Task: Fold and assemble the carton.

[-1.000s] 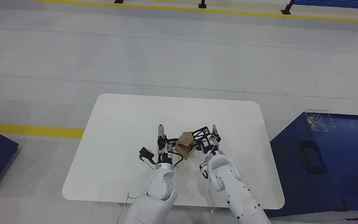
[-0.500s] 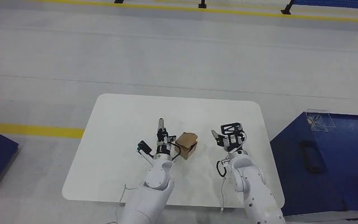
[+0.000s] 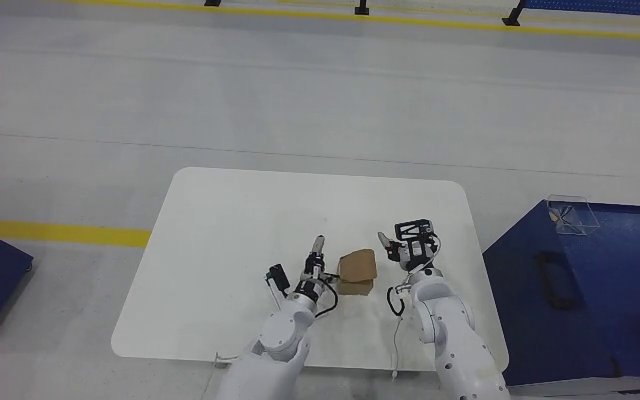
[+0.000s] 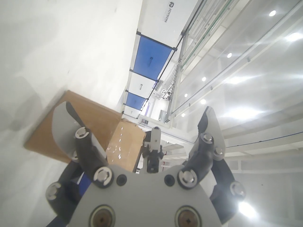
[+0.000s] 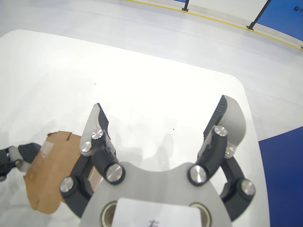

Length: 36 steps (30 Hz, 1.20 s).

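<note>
As carton point(image 3: 357, 268) rests, left gripper point(image 4: 137, 109) — seemingly touching — gapes

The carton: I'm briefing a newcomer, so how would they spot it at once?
Find the white table. On its half nearer the robot, between the left gripper and the right gripper, lies the carton. It is the only brown cardboard thing there.

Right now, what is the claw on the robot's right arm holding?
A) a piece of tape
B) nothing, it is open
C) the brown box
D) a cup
B: the right gripper is wide open with only bare table between its fingers, and the box sits off to one side of it.
</note>
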Available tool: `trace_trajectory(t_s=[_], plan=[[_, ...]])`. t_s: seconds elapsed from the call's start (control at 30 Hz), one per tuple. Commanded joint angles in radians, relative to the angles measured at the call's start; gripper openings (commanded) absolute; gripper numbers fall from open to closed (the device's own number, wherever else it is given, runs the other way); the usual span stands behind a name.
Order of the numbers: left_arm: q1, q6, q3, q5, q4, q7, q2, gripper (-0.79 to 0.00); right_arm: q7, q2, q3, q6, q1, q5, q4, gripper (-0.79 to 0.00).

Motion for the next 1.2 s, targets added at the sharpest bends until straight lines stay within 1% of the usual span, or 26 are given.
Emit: trace_trajectory(t_s=[0.0, 0.1, 0.17, 0.4, 0.47, 0.5, 0.53, 0.57, 0.63, 0.73, 0.8, 0.83, 0.87, 1.03, 1.07, 1.1, 1.17], plan=[[0.049, 0.034, 0.001, 0.013, -0.073, -0.016, 0.006, 0.000, 0.000, 0.000, 0.000, 0.000, 0.000, 0.000, 0.000, 0.000], [0.097, 0.061, -0.011, 0.024, -0.152, 0.008, 0.012, 0.000, 0.000, 0.000, 0.000, 0.000, 0.000, 0.000, 0.000, 0.000], [0.114, 0.065, -0.014, 0.030, -0.182, 0.018, 0.015, 0.000, 0.000, 0.000, 0.000, 0.000, 0.000, 0.000, 0.000, 0.000], [0.118, 0.059, -0.017, 0.028, -0.188, 0.024, 0.015, 0.000, 0.000, 0.000, 0.000, 0.000, 0.000, 0.000, 0.000, 0.000], [0.118, 0.061, -0.016, 0.034, -0.188, 0.023, 0.015, 0.000, -0.012, 0.001, -0.002, 0.013, -0.005, -0.037, 0.001, 0.000], [0.113, 0.063, -0.014, 0.067, -0.195, 0.013, 0.018, 0.000, -0.006, 0.002, -0.007, 0.025, -0.009, -0.059, 0.007, 0.000], [0.108, 0.069, -0.013, 0.113, -0.199, -0.009, 0.024, 0.000, 0.021, 0.000, -0.010, 0.024, -0.005, -0.047, 0.007, 0.000], [0.095, 0.097, -0.010, 0.178, -0.200, -0.047, 0.031, 0.000, 0.057, 0.000, -0.003, 0.030, 0.001, -0.040, 0.014, 0.000], [0.078, 0.157, -0.025, 0.241, -0.216, -0.122, 0.044, 0.000, 0.129, 0.004, 0.003, 0.026, 0.013, -0.083, 0.024, 0.000], [0.055, 0.266, -0.044, 0.369, -0.238, -0.242, 0.067, 0.000, 0.224, 0.010, 0.011, -0.027, 0.027, -0.114, 0.034, 0.000], [0.040, 0.329, -0.043, 0.419, -0.241, -0.386, 0.081, 0.000, 0.294, 0.012, 0.025, -0.070, 0.034, -0.080, 0.040, 0.000], [0.032, 0.344, -0.051, 0.430, -0.246, -0.448, 0.088, 0.000, 0.341, 0.014, 0.029, -0.107, 0.042, -0.075, 0.045, 0.000], [0.032, 0.344, -0.051, 0.430, -0.246, -0.448, 0.088, 0.000, 0.363, 0.017, 0.035, -0.129, 0.052, -0.083, 0.043, 0.000], [0.032, 0.344, -0.051, 0.430, -0.246, -0.448, 0.088, 0.000, 0.363, 0.017, 0.035, -0.129, 0.052, -0.083, 0.043, 0.000], [0.038, 0.342, -0.046, 0.405, -0.243, -0.465, 0.087, 0.000, 0.365, 0.017, 0.032, -0.145, 0.046, -0.078, 0.044, 0.000], [0.038, 0.345, -0.049, 0.374, -0.230, -0.475, 0.086, 0.000, 0.371, 0.018, 0.033, -0.156, 0.043, -0.072, 0.040, 0.000], [0.014, 0.315, -0.055, 0.358, -0.193, -0.458, 0.085, 0.000, 0.341, 0.017, 0.040, -0.136, 0.033, -0.043, 0.018, 0.000]])
